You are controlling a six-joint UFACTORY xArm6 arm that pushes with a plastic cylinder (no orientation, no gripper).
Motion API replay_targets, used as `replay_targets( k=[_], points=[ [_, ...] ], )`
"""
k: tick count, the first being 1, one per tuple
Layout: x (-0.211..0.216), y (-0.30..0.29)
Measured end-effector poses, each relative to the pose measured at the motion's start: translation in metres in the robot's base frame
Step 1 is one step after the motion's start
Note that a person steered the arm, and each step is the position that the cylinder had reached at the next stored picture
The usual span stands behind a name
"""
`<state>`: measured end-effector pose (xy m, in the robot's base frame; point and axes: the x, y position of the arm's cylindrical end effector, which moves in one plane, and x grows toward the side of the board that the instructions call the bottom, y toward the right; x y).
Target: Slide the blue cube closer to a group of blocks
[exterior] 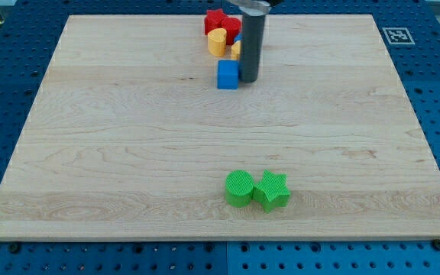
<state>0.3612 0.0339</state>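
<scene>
My tip [249,79], the lower end of a straight dark rod, rests on the pale wooden board [113,153] near the view's top, just beside the right face of the small blue cube [227,75]; whether it touches the cube I cannot tell; the rod has nothing to clasp with and holds nothing. The blue cube sits just below a cluster at the board's top edge: a red star-shaped block [218,21], a red cylinder, a yellow cylinder [218,43], another yellow block [236,50] and a sliver of blue, both partly hidden behind the rod. Well apart, near the view's bottom, a green cylinder [240,188] and a green star-shaped block [271,191] sit touching, side by side.
</scene>
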Motion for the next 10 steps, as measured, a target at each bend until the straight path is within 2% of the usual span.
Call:
replay_targets(
  k=[1, 2, 3, 4, 10],
  points=[
    [0.017, 0.001],
    [0.052, -0.007],
    [0.052, -0.049],
    [0.04, -0.065],
    [0.029, -0.037]
  ],
)
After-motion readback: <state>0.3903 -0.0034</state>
